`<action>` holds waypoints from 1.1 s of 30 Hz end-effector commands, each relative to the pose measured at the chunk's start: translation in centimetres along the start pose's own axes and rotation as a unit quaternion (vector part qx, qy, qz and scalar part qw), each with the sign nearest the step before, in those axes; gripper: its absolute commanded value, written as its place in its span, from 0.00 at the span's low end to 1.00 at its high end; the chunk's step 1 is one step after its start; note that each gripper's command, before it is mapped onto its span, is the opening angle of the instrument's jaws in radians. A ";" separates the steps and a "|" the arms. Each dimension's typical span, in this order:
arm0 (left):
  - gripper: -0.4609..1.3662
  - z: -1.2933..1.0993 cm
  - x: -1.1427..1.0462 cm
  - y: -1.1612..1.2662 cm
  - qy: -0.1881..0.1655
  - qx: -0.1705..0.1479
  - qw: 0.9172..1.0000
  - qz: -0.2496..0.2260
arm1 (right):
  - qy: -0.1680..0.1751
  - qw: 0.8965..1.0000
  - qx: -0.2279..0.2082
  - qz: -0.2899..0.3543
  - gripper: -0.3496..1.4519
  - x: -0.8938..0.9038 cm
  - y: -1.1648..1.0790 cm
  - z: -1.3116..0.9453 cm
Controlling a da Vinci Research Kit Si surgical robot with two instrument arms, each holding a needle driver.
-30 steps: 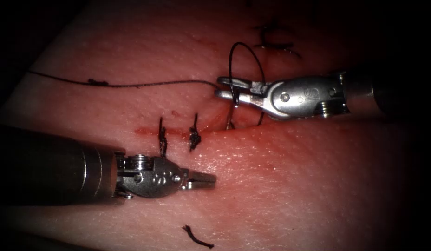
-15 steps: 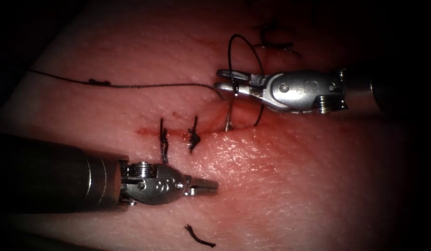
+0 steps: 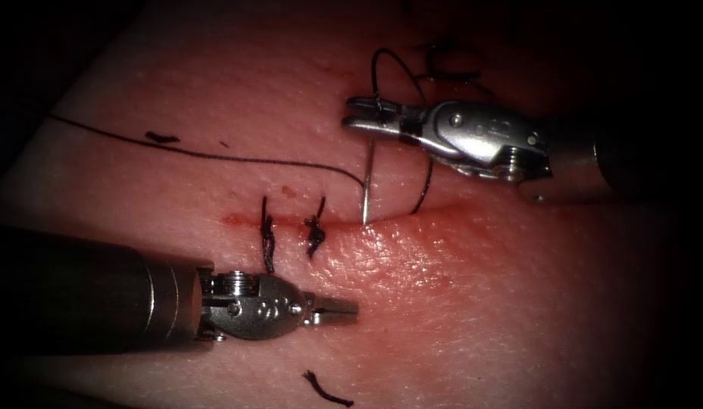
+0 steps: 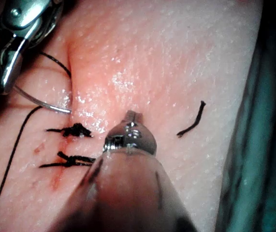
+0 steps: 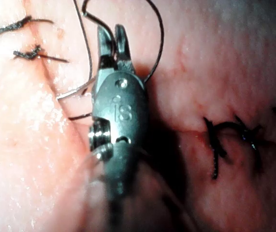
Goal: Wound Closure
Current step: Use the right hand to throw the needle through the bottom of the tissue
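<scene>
Since a second ago your right tool (image 3: pixel 360 117) has lifted up and away from the cut (image 3: pixel 382 220), carrying the needle (image 3: pixel 366 185) with it, so more of the shaft now stands clear of the tissue (image 3: pixel 518 318); your left tool (image 3: pixel 344 308) has barely shifted.

Working from the left: the thread (image 3: pixel 215 155) trails in from the far left across the upper side of the cut. Your left tool lies on the near side, jaws closed and holding nothing. Just above it sit two finished, knotted stitches (image 3: pixel 291 227), with a cut end of thread (image 3: pixel 325 390) loose below. Further right, the needle stands nearly upright, one end still in the tissue at the cut's lip. Your right tool's jaws are clamped on the needle near its upper end, with thread looping behind them.

By my reading, two stitches are done, a third is under way, and the open cut to the right remains.

Lettering is stamped on both tool bodies; I can't read it reliably.
</scene>
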 end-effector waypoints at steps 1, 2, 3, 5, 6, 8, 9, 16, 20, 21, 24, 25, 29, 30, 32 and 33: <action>0.06 -0.01 0.00 0.00 0.000 -0.003 1.000 0.000 | -0.003 1.000 0.008 0.009 0.00 0.00 -0.03 0.02; 0.06 -0.01 0.00 0.00 0.000 -0.003 1.000 0.000 | -0.003 1.000 0.009 0.012 0.00 0.00 -0.03 0.02; 0.06 -0.01 0.00 0.00 0.000 -0.003 1.000 0.000 | -0.002 0.999 0.015 0.035 0.00 0.00 -0.04 0.03; 0.06 -0.01 0.00 0.00 0.000 -0.003 1.000 0.000 | -0.002 0.998 0.018 0.062 0.00 0.01 -0.04 0.05; 0.06 0.00 0.00 -0.01 0.000 -0.003 1.000 0.000 | -0.003 0.996 0.017 0.083 0.00 0.02 -0.03 0.06; 0.06 0.00 -0.01 0.00 0.000 -0.003 1.000 0.000 | -0.008 0.992 0.009 0.127 0.00 0.02 -0.02 0.08; 0.06 0.00 -0.01 0.00 0.000 -0.002 1.000 0.000 | -0.010 0.989 0.000 0.148 0.00 0.02 -0.01 0.09; 0.06 0.01 -0.03 0.00 0.000 -0.002 1.000 0.001 | -0.035 0.979 -0.011 0.199 0.00 -0.01 0.01 0.10; 0.06 0.01 -0.04 0.00 0.000 -0.002 1.000 0.002 | -0.052 0.967 -0.023 0.247 0.00 -0.02 0.00 0.10; 0.06 0.01 -0.04 0.00 0.000 -0.002 1.000 -0.001 | -0.057 0.960 -0.031 0.272 0.00 -0.01 0.00 0.10; 0.06 0.02 -0.05 0.02 0.000 -0.002 1.000 -0.001 | -0.068 0.947 -0.046 0.309 0.00 -0.01 0.00 0.09; 0.06 0.02 -0.06 0.03 0.000 -0.002 1.000 0.000 | -0.068 0.945 -0.049 0.316 0.00 -0.01 0.00 0.09; 0.06 0.02 -0.07 0.04 0.000 -0.001 1.000 0.001 | -0.067 0.939 -0.051 0.333 0.00 0.01 0.01 0.09; 0.06 0.02 -0.07 0.04 0.000 -0.001 1.000 0.001 | -0.067 0.936 -0.051 0.342 0.00 0.01 0.02 0.10; 0.06 0.03 -0.08 0.05 -0.001 -0.001 1.000 -0.002 | -0.067 0.927 -0.053 0.364 0.00 0.02 0.04 0.10; 0.06 0.03 -0.08 0.05 -0.001 -0.001 1.000 -0.002 | -0.067 0.923 -0.054 0.375 0.00 0.02 0.05 0.10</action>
